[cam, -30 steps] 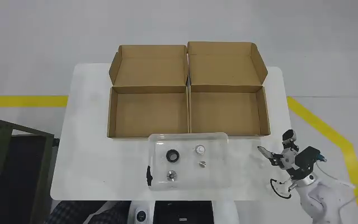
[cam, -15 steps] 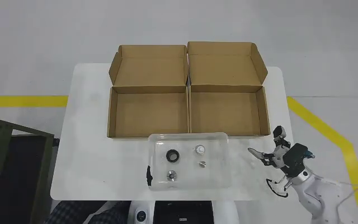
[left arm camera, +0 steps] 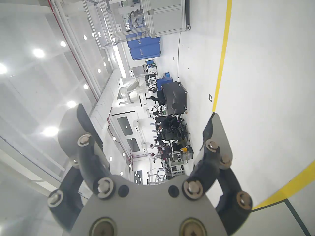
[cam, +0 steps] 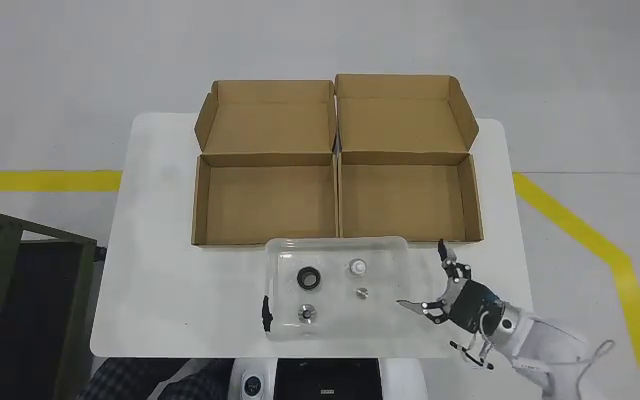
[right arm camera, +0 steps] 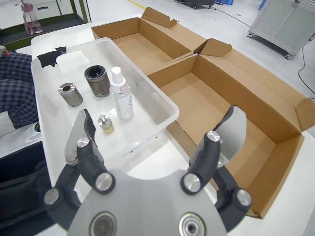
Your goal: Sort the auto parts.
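A clear plastic tray (cam: 385,318) at the table's front middle holds a black bearing sleeve (cam: 310,278), a small spray bottle (cam: 356,267), a little metal fitting (cam: 363,293) and a steel cylinder (cam: 307,314). The right wrist view shows the bearing sleeve (right arm camera: 96,81), the bottle (right arm camera: 122,96), the steel cylinder (right arm camera: 70,94) and the fitting (right arm camera: 105,122) standing upright. My right gripper (cam: 420,273) hangs open just off the tray's right end, nothing between its fingers (right arm camera: 85,124). My left gripper (left arm camera: 146,111) is open and points out into the room.
Two open cardboard boxes, left (cam: 265,205) and right (cam: 403,200), stand side by side behind the tray. A black scrap (cam: 266,314) clings to the tray's left end. Bare white table (cam: 170,280) lies left of the tray. A dark green rack (cam: 30,300) stands off the table's left.
My right arm has swung left from the table's right front corner to the tray's right end, staying open. The parts in the tray have not moved.
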`<action>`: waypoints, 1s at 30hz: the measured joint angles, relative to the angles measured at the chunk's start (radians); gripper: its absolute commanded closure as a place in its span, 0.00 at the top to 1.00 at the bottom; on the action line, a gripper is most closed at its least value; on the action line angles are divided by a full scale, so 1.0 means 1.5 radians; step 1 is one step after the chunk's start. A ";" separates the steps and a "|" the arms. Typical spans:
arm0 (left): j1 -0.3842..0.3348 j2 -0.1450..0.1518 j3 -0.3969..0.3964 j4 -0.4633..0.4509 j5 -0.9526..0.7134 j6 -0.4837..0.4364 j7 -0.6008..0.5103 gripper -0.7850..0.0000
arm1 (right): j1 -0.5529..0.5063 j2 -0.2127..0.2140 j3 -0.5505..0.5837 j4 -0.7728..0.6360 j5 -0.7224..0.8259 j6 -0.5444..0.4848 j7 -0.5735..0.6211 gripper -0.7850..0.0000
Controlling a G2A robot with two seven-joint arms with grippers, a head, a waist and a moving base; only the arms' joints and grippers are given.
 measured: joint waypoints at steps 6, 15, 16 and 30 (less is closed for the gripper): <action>0.000 0.000 0.000 0.000 0.000 0.000 0.000 1.00 | 0.018 0.000 -0.046 -0.033 -0.017 0.003 0.064 1.00; 0.000 0.000 0.000 0.000 0.000 0.000 0.000 1.00 | 0.071 0.000 -0.108 -0.040 0.001 -0.005 0.158 1.00; 0.000 0.000 0.000 0.000 0.000 0.000 0.000 1.00 | 0.076 -0.001 -0.113 -0.039 0.004 -0.004 0.166 1.00; 0.000 0.000 0.000 0.000 0.000 0.000 0.000 1.00 | 0.134 -0.003 -0.191 -0.023 0.000 0.025 0.250 1.00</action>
